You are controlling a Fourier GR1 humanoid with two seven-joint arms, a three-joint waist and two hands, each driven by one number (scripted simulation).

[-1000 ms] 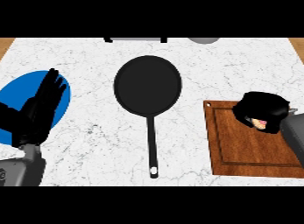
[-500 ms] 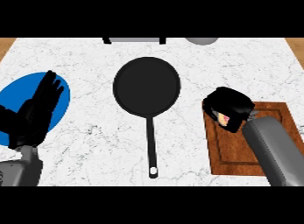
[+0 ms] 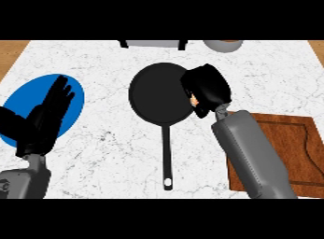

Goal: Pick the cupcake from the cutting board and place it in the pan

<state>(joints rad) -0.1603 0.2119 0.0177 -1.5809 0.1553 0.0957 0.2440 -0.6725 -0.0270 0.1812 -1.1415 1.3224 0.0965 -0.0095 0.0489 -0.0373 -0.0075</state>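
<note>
The right hand (image 3: 207, 86) hung over the right rim of the frying pan (image 3: 154, 95), its fingers curled round the cupcake (image 3: 194, 99). Only a small orange-pink scrap of the cupcake showed under the fingers, so whether it sat upright or tilted in the grip could not be told.

The chief risk lay in that placement. The hand straddled the rim rather than the pan's middle, so a release here would likely set the cupcake on the rim, from where it could tip or roll onto the marble counter (image 3: 102, 60). A careless descent could also knock the rim and swing the pan about its long handle (image 3: 166, 154).

Room for correction was ample. The pan's dark floor lay bare to the left of the hand, and a short shift that way would bring the load over it. The cutting board (image 3: 295, 149) lay to the right of the pan, partly under the grey forearm. The left hand (image 3: 44, 119) rested open, fingers up, over the blue plate (image 3: 30, 95), well apart from the pan. At the counter's far edge stood a grey object (image 3: 154, 43) and a rounded vessel (image 3: 223, 45), both cut off by the view and clear of the pan.
</note>
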